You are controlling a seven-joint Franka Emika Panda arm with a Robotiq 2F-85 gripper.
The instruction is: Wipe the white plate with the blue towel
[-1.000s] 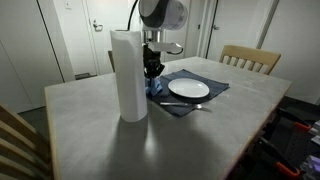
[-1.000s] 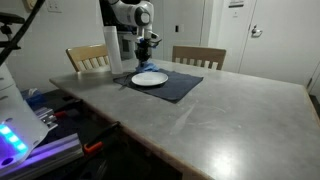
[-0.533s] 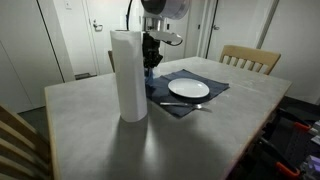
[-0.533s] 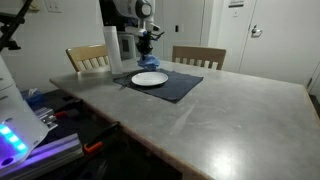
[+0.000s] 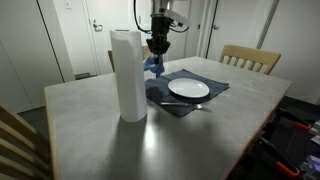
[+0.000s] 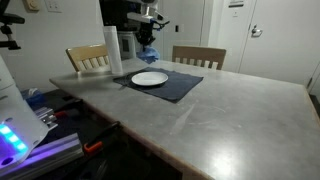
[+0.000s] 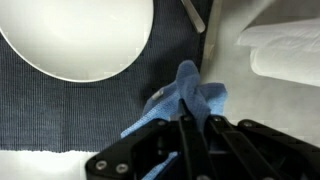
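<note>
My gripper (image 5: 157, 48) is shut on the blue towel (image 5: 154, 65) and holds it in the air above the near right edge of the dark placemat (image 5: 185, 100). The towel hangs down from the fingers. The white plate (image 5: 189, 89) lies empty on the placemat, to the left of the towel. In an exterior view the gripper (image 6: 147, 33) hangs above and behind the plate (image 6: 150, 78). In the wrist view the towel (image 7: 182, 102) bunches between my closed fingers, with the plate (image 7: 78, 35) at the upper left.
A tall paper towel roll (image 5: 128, 75) stands upright close to the right of my gripper. A utensil (image 5: 198, 106) lies on the placemat's front edge. Wooden chairs (image 5: 249, 58) stand at the far side of the table (image 5: 150, 140).
My gripper has risen from the placemat with the blue towel in it, lifting the towel clear of the table.
</note>
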